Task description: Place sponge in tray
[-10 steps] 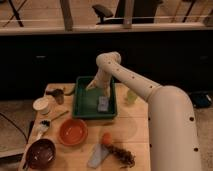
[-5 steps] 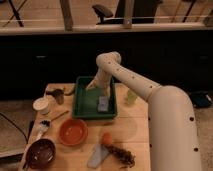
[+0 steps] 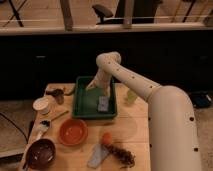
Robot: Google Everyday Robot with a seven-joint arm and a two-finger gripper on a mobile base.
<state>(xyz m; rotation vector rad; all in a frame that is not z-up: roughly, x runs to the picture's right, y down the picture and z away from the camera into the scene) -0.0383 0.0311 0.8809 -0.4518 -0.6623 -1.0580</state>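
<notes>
We see a wooden counter (image 3: 134,126) crowded with stuff. The dark green tray (image 3: 81,102) sits at the middle back, and the sponge (image 3: 102,103), a small grey-blue block, lies flat on the tray floor toward its right front part. Left of the tray there is a white cup (image 3: 42,105) and a dark mug-like thing (image 3: 60,95) just beside the tray's left wall. In front of the tray sits an orange bowl (image 3: 73,131), further front left a dark brown bowl (image 3: 41,153), and between them a small utensil (image 3: 43,126) that we cannot identify. Right of the tray stands a pale green cup (image 3: 131,95). At the front edge we note a small orange ball (image 3: 106,138), a longer pale grey-blue flat piece (image 3: 97,156) and a dark brown clump (image 3: 122,155). Nothing sits between the sponge and the tray walls. The white arm (image 3: 150,95) comes in from the lower right, rises to a bend above the tray's back edge, then drops down. The pincer (image 3: 96,85) hangs over the back part of the tray, just behind the sponge. We cannot tell how far open it is, or whether it touches the sponge.
</notes>
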